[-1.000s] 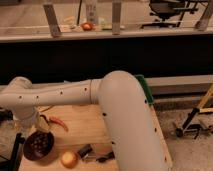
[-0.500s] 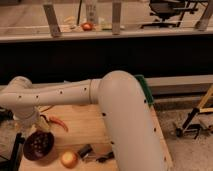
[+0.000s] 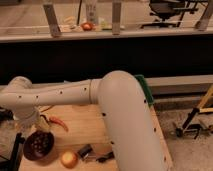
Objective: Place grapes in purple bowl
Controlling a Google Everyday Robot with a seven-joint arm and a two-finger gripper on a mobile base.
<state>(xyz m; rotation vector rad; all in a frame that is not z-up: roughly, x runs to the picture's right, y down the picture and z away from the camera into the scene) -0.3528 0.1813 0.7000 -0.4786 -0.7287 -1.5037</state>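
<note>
Gripper hangs just above the purple bowl; open or closed — cannot tell; grapes lie inside.

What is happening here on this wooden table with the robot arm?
The robot's arm reaches across to the left side of the wooden table, and its gripper hangs just over the far rim of the purple bowl. A dark reddish cluster, seemingly the grapes, lies inside the bowl, so the placing looks done or nearly done. A red chili pepper lies beside the bowl, and a yellow-orange fruit sits nearer the camera.
</note>
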